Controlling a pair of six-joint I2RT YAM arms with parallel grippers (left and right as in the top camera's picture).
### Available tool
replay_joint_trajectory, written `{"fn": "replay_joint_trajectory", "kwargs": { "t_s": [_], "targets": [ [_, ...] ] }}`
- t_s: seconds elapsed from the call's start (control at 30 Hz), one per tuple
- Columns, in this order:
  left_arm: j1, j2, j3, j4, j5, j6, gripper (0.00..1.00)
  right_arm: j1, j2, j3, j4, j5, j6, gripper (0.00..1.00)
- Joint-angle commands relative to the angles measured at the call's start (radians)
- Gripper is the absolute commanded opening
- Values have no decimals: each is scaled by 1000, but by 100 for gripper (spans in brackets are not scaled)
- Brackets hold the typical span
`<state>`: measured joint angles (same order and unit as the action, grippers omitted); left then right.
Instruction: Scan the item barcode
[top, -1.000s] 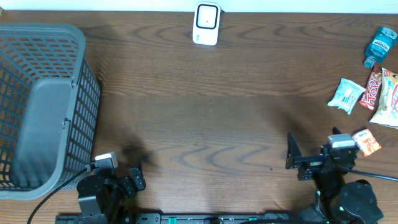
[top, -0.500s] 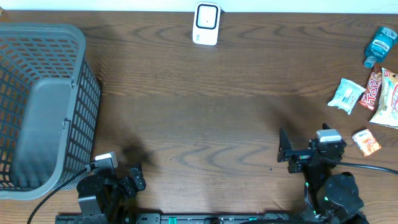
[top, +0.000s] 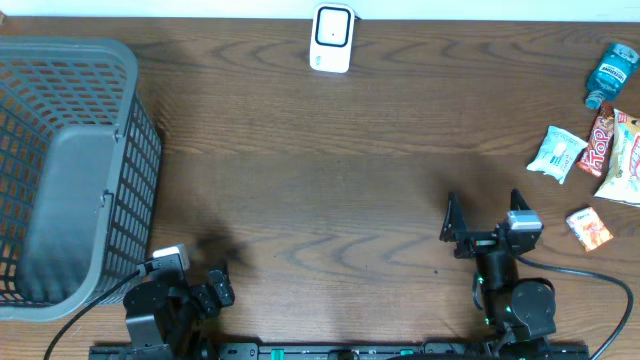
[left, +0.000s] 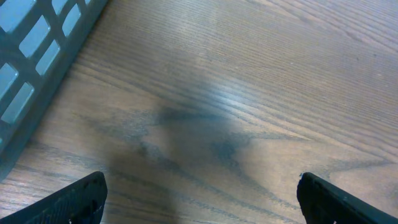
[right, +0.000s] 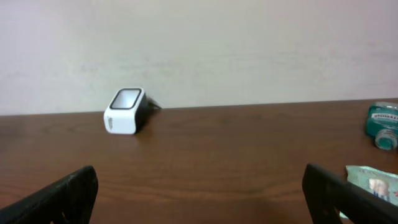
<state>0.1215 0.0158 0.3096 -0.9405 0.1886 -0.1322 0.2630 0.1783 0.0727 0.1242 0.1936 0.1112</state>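
Only the red packet (top: 600, 143) carries legible lettering, which reads roughly "Kop".

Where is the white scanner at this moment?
In the overhead view the scanner stands on the table, at its far edge near the middle, far from the basket.

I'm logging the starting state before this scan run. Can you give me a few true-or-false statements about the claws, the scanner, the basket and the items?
1. The left claw and the right claw are both open and hold nothing. True.
2. The teal bottle is in the right claw. False: it lies at the far right, well apart from that claw.
3. The white scanner stands on the far side from the arms, near the middle. True.
4. The snack packets lie beside the grey basket. False: the packets are on the right and the basket is on the left.
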Motion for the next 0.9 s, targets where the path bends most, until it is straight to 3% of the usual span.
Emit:
{"fn": "replay_joint_trajectory", "kwargs": {
  "t_s": [0.0,0.4,0.6,0.87],
  "targets": [
    [1,-4,-9,-32,3,-4,98,-109,-81,-60,48,-200,8,99],
    [1,-4,-9,-32,2,-4,98,-198,-174,-67,-67,-204,9,99],
    [1,-4,-9,-32,2,-4,98,-216,-174,-67,-191,-137,117,99],
    [1,-4,-9,-32,2,-4,98,-225,-174,-67,-199,-144,101,99]
  ]
}}
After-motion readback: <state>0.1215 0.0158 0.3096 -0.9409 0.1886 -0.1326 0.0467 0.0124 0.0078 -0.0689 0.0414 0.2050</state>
